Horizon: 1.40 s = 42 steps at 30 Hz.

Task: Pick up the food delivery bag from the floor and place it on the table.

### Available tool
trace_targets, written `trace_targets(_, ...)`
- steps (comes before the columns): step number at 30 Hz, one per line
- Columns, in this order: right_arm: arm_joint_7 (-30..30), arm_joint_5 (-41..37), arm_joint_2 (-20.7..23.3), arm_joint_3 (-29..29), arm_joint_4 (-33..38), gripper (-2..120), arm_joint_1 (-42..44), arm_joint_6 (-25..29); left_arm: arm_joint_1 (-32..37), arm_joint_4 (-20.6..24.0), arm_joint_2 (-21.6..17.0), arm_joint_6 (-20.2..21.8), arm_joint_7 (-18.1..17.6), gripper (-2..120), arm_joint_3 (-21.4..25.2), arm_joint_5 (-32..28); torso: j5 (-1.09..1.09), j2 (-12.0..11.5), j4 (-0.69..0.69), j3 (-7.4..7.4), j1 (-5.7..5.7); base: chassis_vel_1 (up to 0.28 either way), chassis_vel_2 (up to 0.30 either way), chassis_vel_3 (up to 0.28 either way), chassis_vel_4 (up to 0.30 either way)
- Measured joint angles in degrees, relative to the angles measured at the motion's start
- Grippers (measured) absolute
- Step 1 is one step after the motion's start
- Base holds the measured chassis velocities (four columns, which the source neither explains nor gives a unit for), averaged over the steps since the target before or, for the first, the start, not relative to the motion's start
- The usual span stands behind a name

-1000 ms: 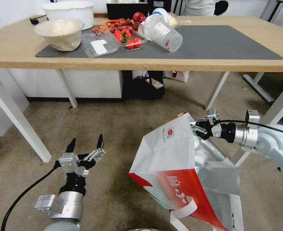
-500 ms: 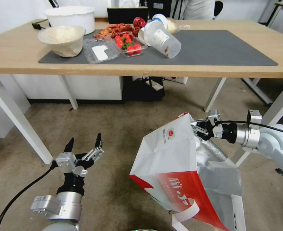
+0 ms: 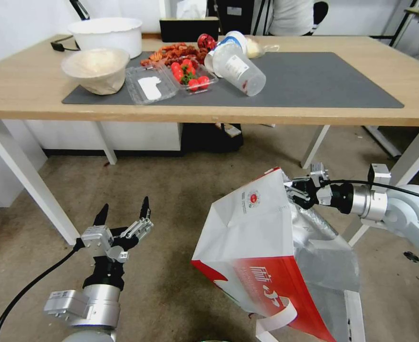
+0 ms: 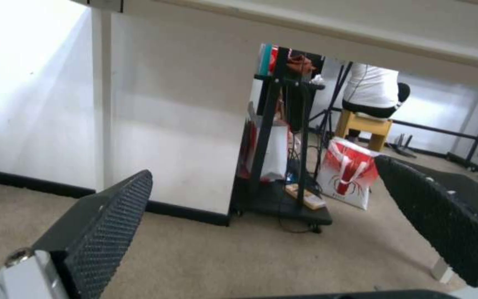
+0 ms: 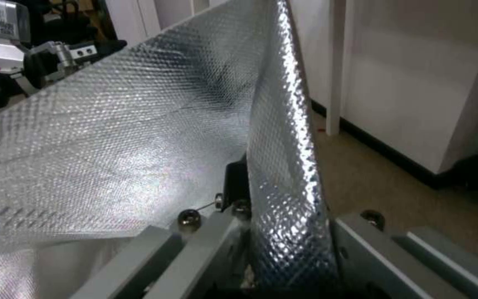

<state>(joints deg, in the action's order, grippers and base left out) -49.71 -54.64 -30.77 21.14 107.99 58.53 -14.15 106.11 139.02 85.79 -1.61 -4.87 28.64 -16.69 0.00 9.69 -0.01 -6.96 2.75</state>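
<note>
White-and-red food delivery bag (image 3: 261, 247), foil-lined, tilted, above floor (image 3: 171, 199), below table (image 3: 314, 107)

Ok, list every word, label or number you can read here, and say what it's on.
Nothing reads clearly.
Bag, held by the right gripper: white characters on the red band, too stylised to read; small print beside the round red logo, too small.
Tipped clear cup on the table: white label, too small.
Red and white bag behind: a design, no legible words.
</note>
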Motion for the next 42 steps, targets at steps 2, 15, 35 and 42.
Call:
trace_targets(2, 0.00, 0.00, 0.00, 0.00, 0.00, 0, 0.00, 0.00, 0.00, 0.00, 0.00, 0.00, 0.00, 100, 0.00, 0.00, 0.00, 0.00, 0.00, 0.00, 0.00, 0.000, 0.000, 0.000, 0.000)
trace_targets(15, -0.23, -0.15, 0.13, 0.16, -0.15, 0, -0.06, 0.00, 0.04, 0.06, -0.04, 0.18, -0.03, 100, -0.09, 0.33, -0.01, 3.35, 0.00, -2.59, 0.77, 0.000, 0.000, 0.000, 0.000)
trace_targets(35, -0.55, -0.14, 0.26, -0.43, -0.57, 0, -0.57, -0.05, -0.37, -0.14, -0.20, 0.90, -0.37, 100, -0.15, 0.26, -0.01, 8.29, 0.00, -6.15, 2.16, 0.000, 0.000, 0.000, 0.000)
trace_targets(42, -0.65, -0.14, 0.28, -1.02, -0.61, 0, -0.99, -0.07, -0.21, -0.08, -0.21, 0.98, -0.43, 100, -0.16, 0.30, 0.00, 9.76, 0.01, -7.13, 2.65, 0.000, 0.000, 0.000, 0.000)
